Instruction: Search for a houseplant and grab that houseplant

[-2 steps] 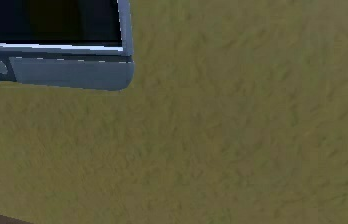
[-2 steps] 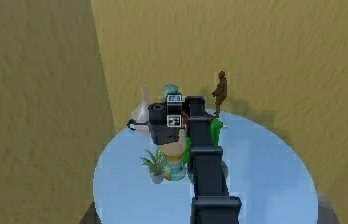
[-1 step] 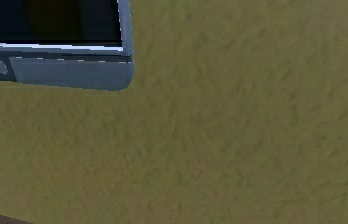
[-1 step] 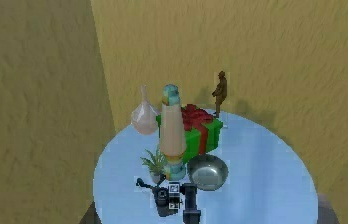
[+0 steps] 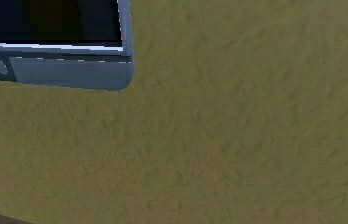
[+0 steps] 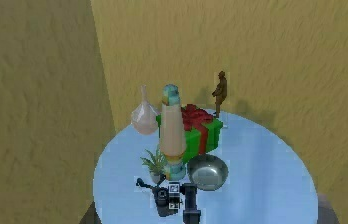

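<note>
Round table (image 6: 272, 175); use the red-green box (image 6: 197, 135) as your reference. Houseplant (image 6: 154, 160) stands just lower-left of the box. Likely light with floppy, fragile leaves, so take the pot, not the foliage. Gripper (image 6: 148, 183) is also lower-left of the box; you can't tell the jaws' state or whether it holds anything.

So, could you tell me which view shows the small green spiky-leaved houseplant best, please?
The arm side view: the small green spiky-leaved houseplant stands on the round pale-blue table, beside a green-and-red box. The forward view faces a yellow wall and a grey-framed screen.
</note>
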Controlling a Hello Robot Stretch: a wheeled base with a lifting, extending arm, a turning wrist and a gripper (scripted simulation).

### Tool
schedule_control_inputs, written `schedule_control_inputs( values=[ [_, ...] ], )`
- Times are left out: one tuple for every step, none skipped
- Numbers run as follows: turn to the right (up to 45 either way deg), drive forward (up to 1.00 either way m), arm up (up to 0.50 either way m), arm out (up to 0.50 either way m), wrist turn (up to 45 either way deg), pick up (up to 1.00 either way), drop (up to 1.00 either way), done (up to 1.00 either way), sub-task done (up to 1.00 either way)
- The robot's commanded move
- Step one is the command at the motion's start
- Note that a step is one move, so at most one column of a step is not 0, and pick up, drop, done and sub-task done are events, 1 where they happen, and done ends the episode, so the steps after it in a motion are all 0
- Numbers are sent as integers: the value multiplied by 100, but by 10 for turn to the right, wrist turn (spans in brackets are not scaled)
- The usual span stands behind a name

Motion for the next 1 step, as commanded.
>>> schedule_control_inputs(
  values=[
    [0,0,10,0,0,0,0,0,0]
  ],
)
